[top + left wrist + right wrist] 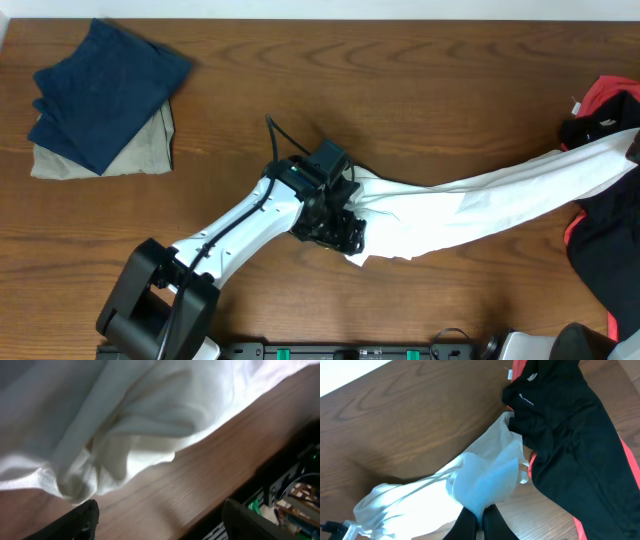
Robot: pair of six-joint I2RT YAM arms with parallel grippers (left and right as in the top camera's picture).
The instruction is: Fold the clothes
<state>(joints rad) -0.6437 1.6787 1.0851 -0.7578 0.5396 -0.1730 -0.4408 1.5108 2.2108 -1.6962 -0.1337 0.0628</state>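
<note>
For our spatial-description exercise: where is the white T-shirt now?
Overhead, the white T-shirt stretches across the right half of the table, from the left claw near the centre to the black and red garment at the right edge.

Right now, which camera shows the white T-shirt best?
Overhead. It shows the white T-shirt stretched as a long band from the left end effector across to the right. The left wrist view shows only bunched folds close up. The right wrist view shows one end pinched in the right end effector, beside a black garment.
</note>
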